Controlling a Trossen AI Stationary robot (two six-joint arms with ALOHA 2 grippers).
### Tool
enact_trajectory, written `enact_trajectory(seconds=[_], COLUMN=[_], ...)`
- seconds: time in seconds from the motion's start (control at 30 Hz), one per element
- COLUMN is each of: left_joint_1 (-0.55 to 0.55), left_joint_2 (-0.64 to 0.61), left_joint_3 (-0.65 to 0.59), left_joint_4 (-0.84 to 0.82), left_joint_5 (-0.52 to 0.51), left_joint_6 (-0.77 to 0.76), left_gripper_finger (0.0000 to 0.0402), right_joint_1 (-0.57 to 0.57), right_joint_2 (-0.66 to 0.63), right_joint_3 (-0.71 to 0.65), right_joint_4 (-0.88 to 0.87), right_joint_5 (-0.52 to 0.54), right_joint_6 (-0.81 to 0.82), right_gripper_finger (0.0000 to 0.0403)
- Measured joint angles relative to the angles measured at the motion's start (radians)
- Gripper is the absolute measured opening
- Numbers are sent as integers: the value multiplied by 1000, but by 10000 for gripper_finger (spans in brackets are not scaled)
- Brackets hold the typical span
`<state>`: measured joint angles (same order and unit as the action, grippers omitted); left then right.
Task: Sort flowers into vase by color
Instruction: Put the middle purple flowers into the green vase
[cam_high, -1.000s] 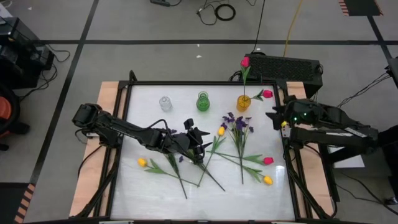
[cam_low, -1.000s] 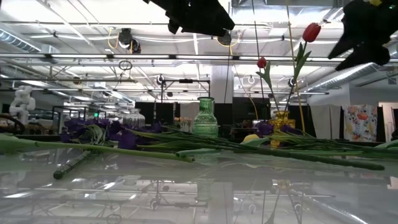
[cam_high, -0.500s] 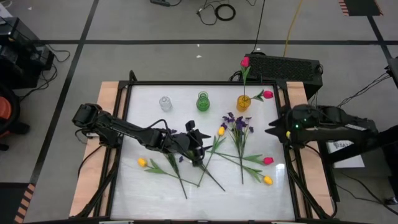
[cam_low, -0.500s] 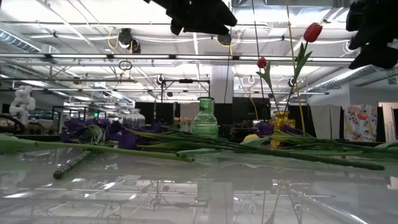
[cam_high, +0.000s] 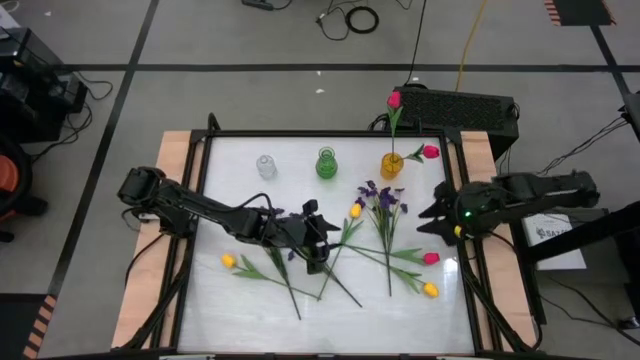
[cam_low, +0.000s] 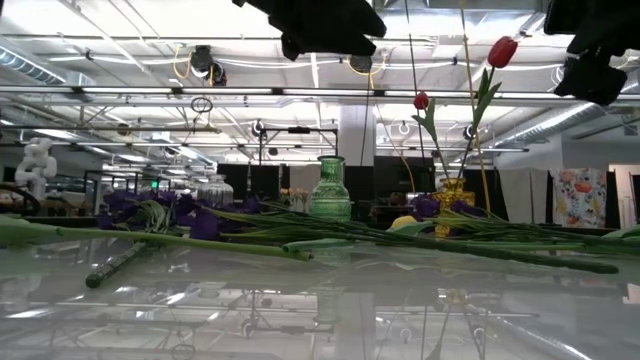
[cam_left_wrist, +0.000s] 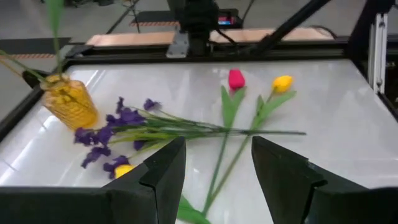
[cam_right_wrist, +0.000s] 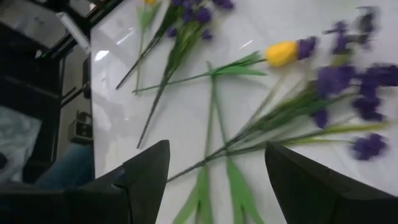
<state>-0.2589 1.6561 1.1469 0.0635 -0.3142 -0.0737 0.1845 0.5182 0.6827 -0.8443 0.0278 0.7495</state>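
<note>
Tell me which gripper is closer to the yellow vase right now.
The right. The right gripper hovers open just in front of and to the right of the yellow vase, by the table's right edge. The left gripper is open over the loose flowers mid-table, farther from it.

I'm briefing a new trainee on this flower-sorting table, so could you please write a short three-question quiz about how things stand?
1. True or false: the yellow vase already holds pink-red tulips.
2. Which vase stands between the other two: A clear, B green, C yellow?
3. Fill in: the left gripper hovers over flowers with nothing between its ____ fingers.

Key: 1 true. 2 B, the green vase; the clear vase is beside it. 3 open.
</note>
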Motion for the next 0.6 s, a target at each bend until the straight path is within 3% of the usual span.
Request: enact_trajectory(seconds=[0.1,0.3,0.4,0.5,0.6], left_joint_1=[-6,-5,-6,-17,-54], left_joint_2=[17,45,51,51,50], left_joint_3=[0,0,0,0,0], left_joint_4=[3,-3,-37,-94,-126], left_joint_5=[0,3,0,-22,-30], left_joint_6=[-21,-101,-228,-455,-565], left_gripper_finger=[192,192,192,190,179], right_joint_1=[72,221,279,322,348], right_joint_2=[63,193,263,334,417], right_joint_3=[-42,-99,-108,-108,-108], right_joint_4=[92,129,135,164,238], right_joint_5=[47,267,346,412,420], right_joint_6=[49,202,277,336,348], right_gripper_finger=[255,239,227,216,208])
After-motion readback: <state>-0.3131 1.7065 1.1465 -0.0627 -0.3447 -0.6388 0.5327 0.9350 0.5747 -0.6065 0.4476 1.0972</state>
